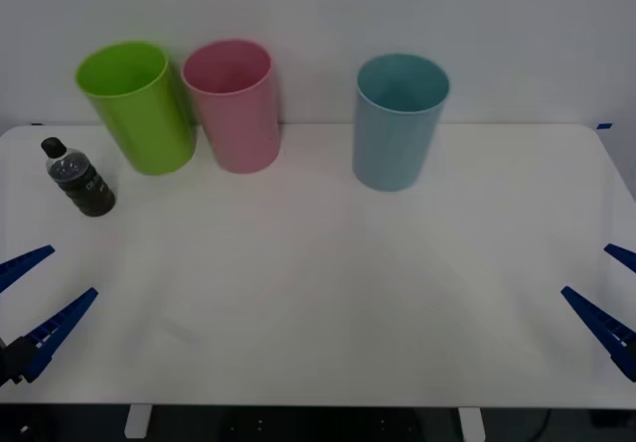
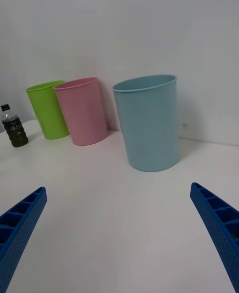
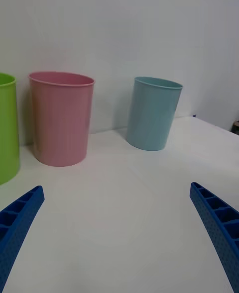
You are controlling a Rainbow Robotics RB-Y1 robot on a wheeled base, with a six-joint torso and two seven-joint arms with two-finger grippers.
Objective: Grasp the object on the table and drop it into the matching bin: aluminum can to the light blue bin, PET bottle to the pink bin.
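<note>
While both arms are held high at the near edge of the white bench point(image 1: 328, 293), the left end effector point(image 1: 35, 298) hovers above the near left corner with fingers spread, gripping nothing, and the right end effector point(image 1: 611, 298) at the near right corner is likewise spread and empty. PET bottle point(image 1: 79, 179): small, dark body, black cap, upright near the far left edge, just left of the lime green bin point(image 1: 139, 109). Pink bin point(image 1: 236, 106): upright, just beside the green one at the far edge. Light blue bin point(image 1: 399, 121): upright, apart to the right of the pink.
</note>
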